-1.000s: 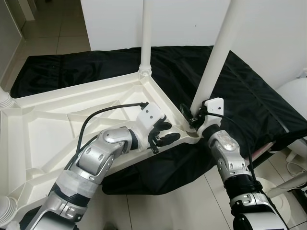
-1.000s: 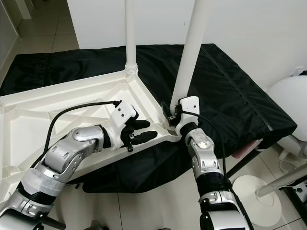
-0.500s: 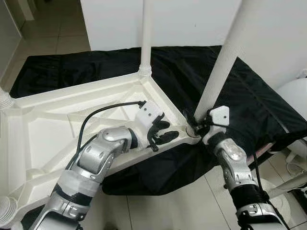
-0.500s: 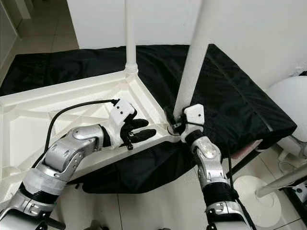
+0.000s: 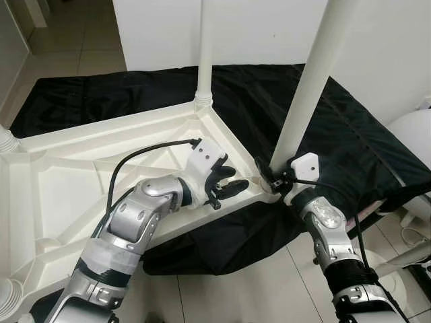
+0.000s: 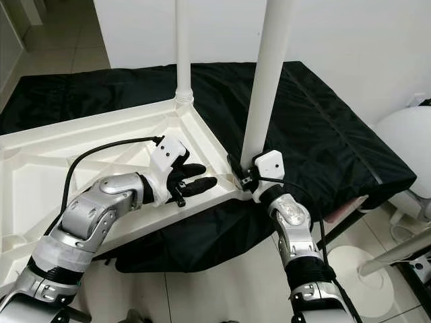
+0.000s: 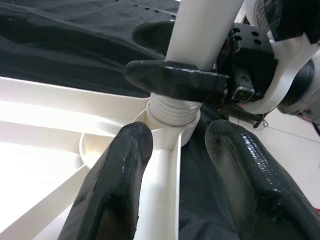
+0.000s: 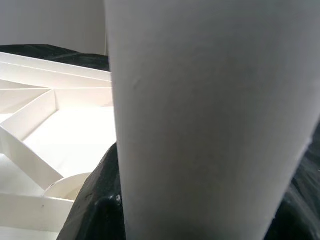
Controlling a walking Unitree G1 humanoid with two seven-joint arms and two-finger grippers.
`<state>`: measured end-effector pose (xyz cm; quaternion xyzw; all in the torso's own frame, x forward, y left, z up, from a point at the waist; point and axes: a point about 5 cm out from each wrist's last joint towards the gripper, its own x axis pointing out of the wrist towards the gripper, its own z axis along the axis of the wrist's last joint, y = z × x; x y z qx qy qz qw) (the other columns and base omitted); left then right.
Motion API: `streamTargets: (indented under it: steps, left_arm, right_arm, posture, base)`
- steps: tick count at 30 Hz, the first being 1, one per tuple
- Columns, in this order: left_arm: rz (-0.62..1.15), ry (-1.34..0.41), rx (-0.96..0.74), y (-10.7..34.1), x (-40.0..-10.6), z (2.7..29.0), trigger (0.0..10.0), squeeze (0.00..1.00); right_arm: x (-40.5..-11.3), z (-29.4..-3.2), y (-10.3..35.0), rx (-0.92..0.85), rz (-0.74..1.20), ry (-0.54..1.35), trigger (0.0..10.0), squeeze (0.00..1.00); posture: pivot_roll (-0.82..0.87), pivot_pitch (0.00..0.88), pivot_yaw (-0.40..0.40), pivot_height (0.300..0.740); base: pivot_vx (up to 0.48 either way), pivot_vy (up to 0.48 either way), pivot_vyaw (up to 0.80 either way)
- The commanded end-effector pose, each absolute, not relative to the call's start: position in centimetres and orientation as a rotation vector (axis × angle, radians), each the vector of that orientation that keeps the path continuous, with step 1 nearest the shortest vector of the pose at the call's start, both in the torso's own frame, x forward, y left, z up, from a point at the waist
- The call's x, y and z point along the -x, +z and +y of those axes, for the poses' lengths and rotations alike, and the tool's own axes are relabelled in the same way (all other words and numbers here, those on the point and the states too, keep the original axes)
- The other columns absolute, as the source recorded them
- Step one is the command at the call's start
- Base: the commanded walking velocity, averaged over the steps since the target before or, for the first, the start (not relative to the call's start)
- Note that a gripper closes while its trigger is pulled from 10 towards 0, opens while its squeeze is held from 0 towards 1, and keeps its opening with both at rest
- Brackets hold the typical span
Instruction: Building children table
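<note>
The white children's table lies upside down on a black cloth. One white leg stands in the far corner. My right gripper is shut on the base of a second leg, which stands nearly upright with its threaded end in the near right corner socket. My left gripper rests on the table's rim just left of that socket, open, with the rim rib running between its fingers. In the right wrist view the leg is very close, with the table's ribs behind it.
The black cloth covers the low surface under the table. A white round object stands at the right, and a white disc base sits on the tiled floor. Ribbed leg ends show at the table's left corners.
The leg held by my right gripper has kept about the same tilt over the corner socket. My left gripper has moved slightly away from that corner.
</note>
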<state>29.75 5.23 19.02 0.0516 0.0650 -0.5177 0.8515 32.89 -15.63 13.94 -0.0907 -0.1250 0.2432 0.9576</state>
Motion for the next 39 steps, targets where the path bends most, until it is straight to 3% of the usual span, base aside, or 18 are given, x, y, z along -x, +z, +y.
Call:
streamTargets:
  steps: [1,7,14,31,39]
  left_arm:
    - [0.12,-0.972,-0.132,19.5,-30.3,5.5,10.0,0.0]
    - [0.116,-0.968,-0.128,19.7,-30.3,5.5,10.0,0.0]
    - [0.106,-0.966,-0.121,20.0,-30.3,5.5,10.0,0.0]
    - [0.106,-0.961,-0.125,20.2,-30.3,5.7,10.0,0.0]
    - [0.107,-0.959,-0.124,20.2,-30.2,5.7,10.0,0.0]
  right_arm:
    - [-32.4,-15.3,11.4,0.183,-0.14,0.525,10.0,0.0]
    - [-32.4,-14.7,11.2,0.184,-0.136,0.547,10.0,0.0]
    - [-33.2,-14.5,9.5,0.05,0.013,0.454,10.0,0.0]
    - [-33.7,-14.5,9.3,-0.125,0.046,0.371,10.0,0.0]
    - [-33.1,-14.5,9.1,-0.077,0.007,0.363,10.0,0.0]
  posture:
    - [0.05,0.08,-0.028,0.74]
    - [0.05,0.081,-0.031,0.74]
    - [0.05,0.082,-0.03,0.74]
    - [0.06,0.089,-0.025,0.74]
    - [0.06,0.094,-0.022,0.74]
  base:
    - [0.0,0.0,0.0]
    - [0.0,0.0,0.0]
    - [0.0,0.0,0.0]
    - [0.0,0.0,0.0]
    - [0.0,0.0,0.0]
